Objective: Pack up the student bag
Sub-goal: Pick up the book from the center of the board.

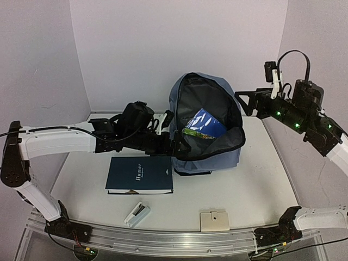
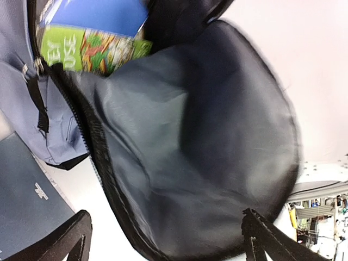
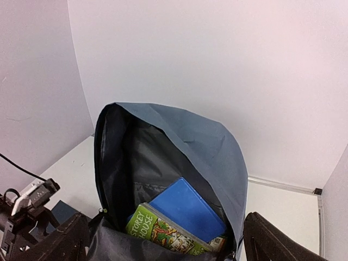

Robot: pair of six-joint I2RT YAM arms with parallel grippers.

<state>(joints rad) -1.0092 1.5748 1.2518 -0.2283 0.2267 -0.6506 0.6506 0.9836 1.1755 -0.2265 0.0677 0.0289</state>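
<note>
The bag [image 1: 209, 157], upright, unzipped and black-lined, holds a blue book [image 3: 187, 209] and a green book [image 3: 157, 231]. It stands just ahead of the left gripper [image 2: 163, 242] and right gripper [image 3: 166, 244], both with jaws spread wide, gripping nothing.

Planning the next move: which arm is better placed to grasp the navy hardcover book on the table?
Left, likely: the open left gripper is near the navy hardcover book; the right gripper is beyond the slate-blue fabric backpack.
</note>
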